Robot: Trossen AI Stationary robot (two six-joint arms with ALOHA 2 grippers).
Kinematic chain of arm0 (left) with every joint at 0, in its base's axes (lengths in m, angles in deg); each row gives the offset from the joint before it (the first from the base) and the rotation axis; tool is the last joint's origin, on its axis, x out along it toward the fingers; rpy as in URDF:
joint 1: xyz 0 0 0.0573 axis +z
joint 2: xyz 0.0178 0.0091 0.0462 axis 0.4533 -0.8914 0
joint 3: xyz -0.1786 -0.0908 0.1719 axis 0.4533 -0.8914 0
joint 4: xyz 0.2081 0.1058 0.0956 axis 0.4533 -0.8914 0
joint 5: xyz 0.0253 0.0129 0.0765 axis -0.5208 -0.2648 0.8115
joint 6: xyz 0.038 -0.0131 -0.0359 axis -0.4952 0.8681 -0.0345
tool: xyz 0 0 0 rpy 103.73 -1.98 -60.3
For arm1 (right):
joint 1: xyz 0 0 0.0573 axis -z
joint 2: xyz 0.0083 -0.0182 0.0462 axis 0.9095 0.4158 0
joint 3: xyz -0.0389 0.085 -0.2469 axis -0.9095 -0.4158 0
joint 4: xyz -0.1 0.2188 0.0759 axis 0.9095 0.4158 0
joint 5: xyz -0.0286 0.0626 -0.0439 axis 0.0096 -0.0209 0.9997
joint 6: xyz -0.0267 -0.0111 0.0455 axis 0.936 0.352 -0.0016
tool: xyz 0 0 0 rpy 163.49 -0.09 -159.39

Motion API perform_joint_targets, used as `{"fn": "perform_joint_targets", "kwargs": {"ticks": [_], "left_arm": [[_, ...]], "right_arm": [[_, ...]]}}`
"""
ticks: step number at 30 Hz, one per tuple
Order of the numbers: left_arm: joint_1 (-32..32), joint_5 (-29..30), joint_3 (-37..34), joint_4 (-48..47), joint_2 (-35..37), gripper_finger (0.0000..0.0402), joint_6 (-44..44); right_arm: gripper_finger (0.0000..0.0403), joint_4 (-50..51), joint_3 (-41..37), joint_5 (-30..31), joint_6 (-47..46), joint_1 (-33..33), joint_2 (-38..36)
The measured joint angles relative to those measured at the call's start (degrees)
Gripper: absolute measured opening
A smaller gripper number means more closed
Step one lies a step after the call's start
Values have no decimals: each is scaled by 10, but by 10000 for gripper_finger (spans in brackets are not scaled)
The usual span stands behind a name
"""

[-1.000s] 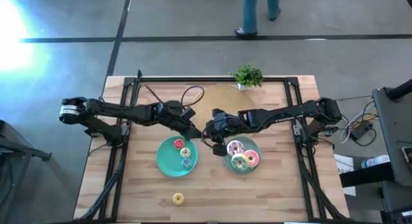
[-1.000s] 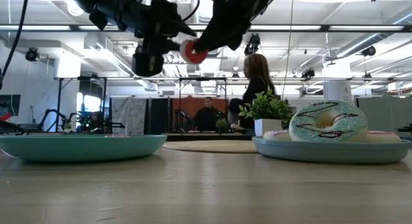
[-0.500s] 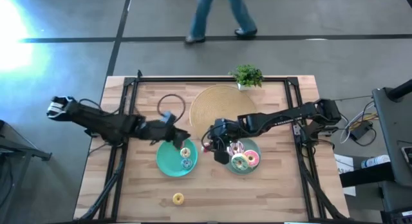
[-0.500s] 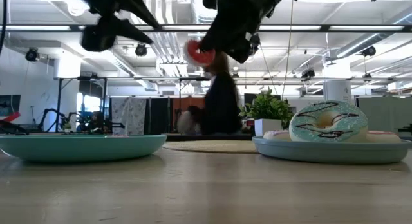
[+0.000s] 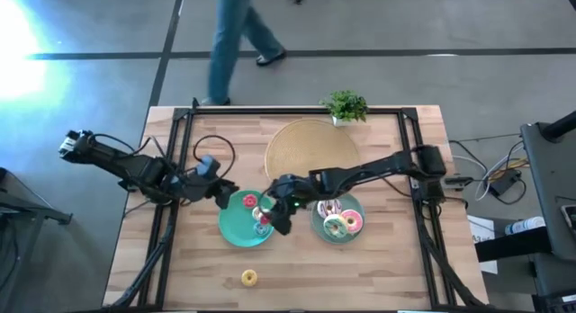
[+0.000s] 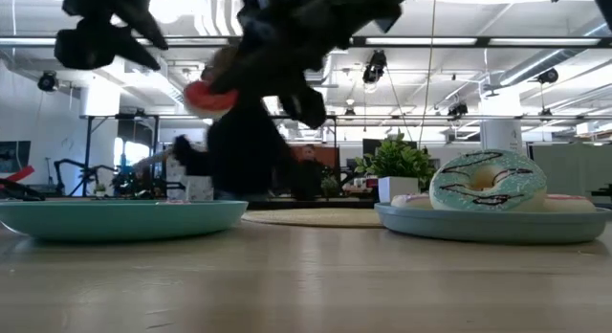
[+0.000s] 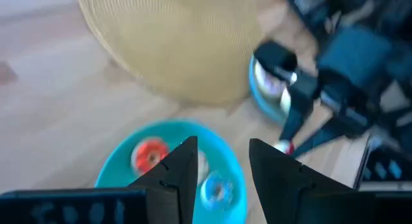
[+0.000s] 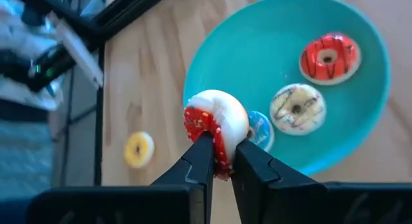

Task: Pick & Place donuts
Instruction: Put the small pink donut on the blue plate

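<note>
Red-white donut (image 8: 217, 124) pinched in right tool (image 8: 217, 161); left tool (image 7: 219, 161) parted, empty

bare wood around the lone yellow donut (image 5: 249, 278), well apart from both plates (image 5: 232, 230)

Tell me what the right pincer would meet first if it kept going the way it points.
Likely the left teal plate, near its edge, about where the tiny blue donut lies. The right pincer, gripping a red-and-white donut, points down there; depth is unclear.
</note>
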State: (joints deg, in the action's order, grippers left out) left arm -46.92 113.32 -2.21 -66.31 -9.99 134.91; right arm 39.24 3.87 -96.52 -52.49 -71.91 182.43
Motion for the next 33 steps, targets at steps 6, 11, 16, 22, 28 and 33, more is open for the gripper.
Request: {"fn": "perform_joint_targets", "kwargs": {"ticks": [6, 11, 16, 22, 28, 33], "left_arm": [[-32, -21, -45, 14, 2, 114, -68], [-74, -28, -68, 9, -2, 114, -98], [-132, -27, -65, 10, -5, 114, -156], [-179, 23, -64, 17, -37, 114, -243], [-183, 105, -46, 22, -105, 114, -341], [-183, 184, -15, 11, -162, 114, -452]], "right_arm": [[33, 3, 80, 0, -125, 21, 73], [33, 2, 127, -33, -213, 36, 108], [33, 4, 124, -56, -280, 58, 111], [33, -9, 124, -135, -343, 85, 112], [33, -17, 124, -151, -365, 98, 112], [33, -20, 124, -158, -375, 103, 112]]}}
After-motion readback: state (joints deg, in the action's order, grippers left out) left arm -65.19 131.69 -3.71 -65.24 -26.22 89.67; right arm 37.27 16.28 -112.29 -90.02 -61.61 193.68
